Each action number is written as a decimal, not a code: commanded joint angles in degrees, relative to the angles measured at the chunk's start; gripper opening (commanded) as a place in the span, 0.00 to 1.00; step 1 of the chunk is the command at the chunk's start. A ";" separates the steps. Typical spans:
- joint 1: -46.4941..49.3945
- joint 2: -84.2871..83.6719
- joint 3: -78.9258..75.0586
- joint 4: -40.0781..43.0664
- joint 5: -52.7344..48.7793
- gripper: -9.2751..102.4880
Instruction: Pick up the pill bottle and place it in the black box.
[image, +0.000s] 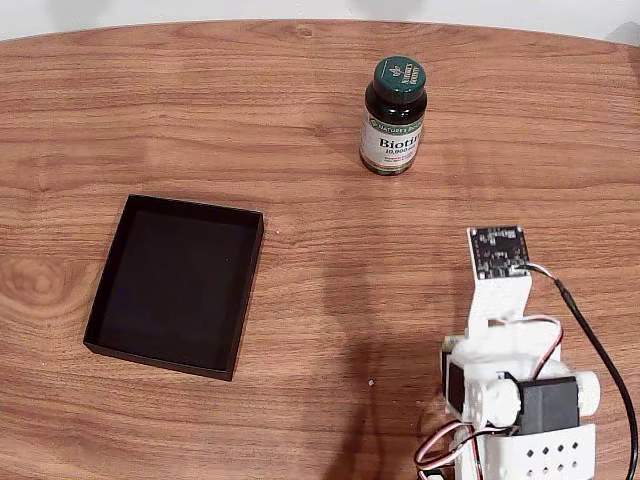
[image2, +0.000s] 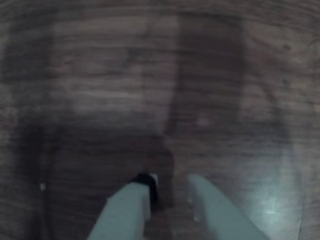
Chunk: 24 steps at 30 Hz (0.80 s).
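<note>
Jaws slightly parted, gripper (image2: 170, 181) empty, pill bottle (image: 393, 117) labelled "Biotin"

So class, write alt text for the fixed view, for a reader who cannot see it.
An upright pill bottle stands on a wooden table. An empty black box lies to its lower left, apart from it, and a white robot arm sits at the lower right.

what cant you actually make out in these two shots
- Claw, wrist view: blurred; the bottom edge cuts its fingers off, so how wide it is open is unclear.
- Pill bottle, fixed view: small print under "Biotin" is too small.
- Arm, fixed view: base cut off by the bottom edge.
</note>
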 joint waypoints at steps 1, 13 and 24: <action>-0.79 -3.08 -0.88 -12.48 -1.14 0.14; -4.31 -15.56 -0.88 -41.92 -1.41 0.29; -5.36 -33.13 -1.32 -66.97 -3.96 0.51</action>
